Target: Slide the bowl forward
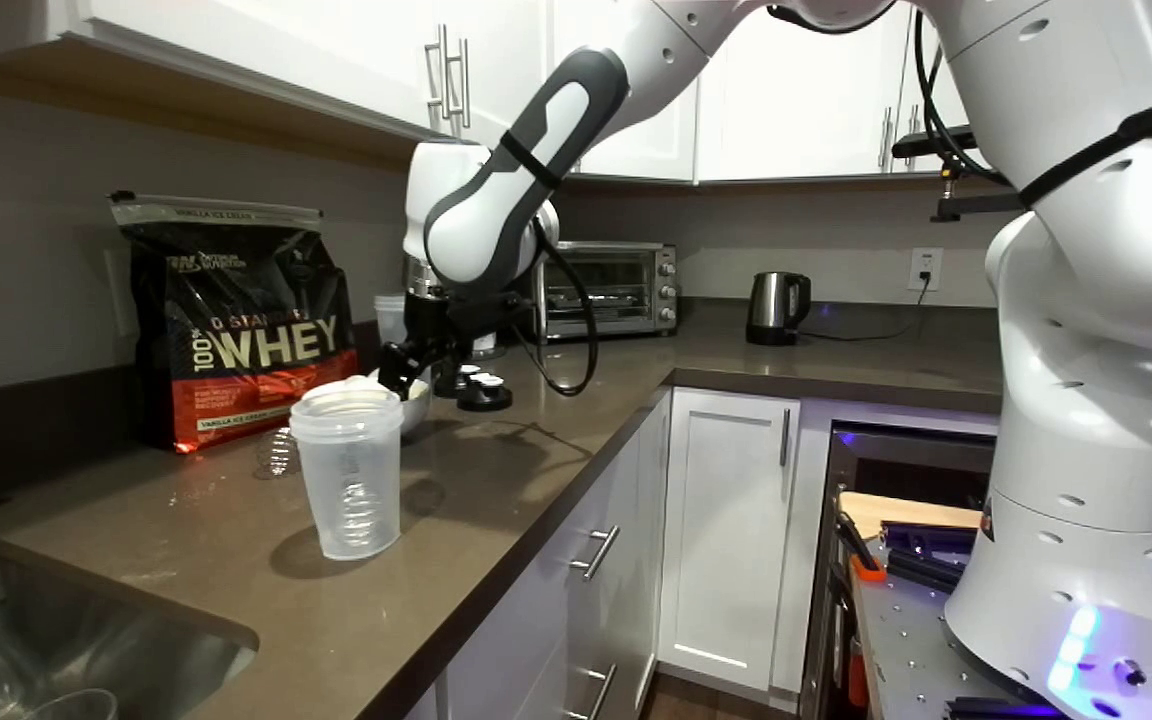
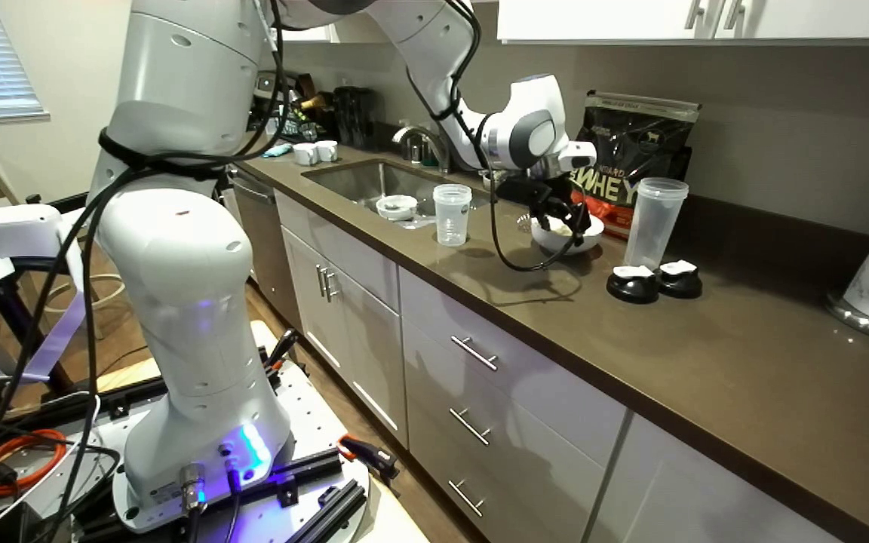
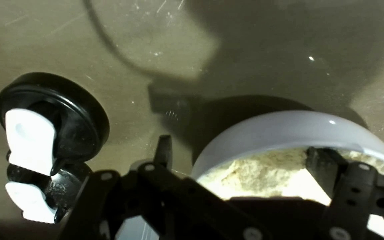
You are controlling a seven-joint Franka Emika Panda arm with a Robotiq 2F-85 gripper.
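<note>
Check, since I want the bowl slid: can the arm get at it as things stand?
Probably yes: the tool hangs open at the bowl, seemingly astride its rim, with nothing visible blocking the way.

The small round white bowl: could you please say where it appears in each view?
In an exterior view, the small round white bowl is left of centre, partly behind a translucent plastic cup.
In an exterior view, the bowl is right of centre.
In the wrist view, the bowl is at lower right.
Shared landmark: two round black lids with white flaps, left of the bowl in the wrist view, right in both exterior views.
</note>
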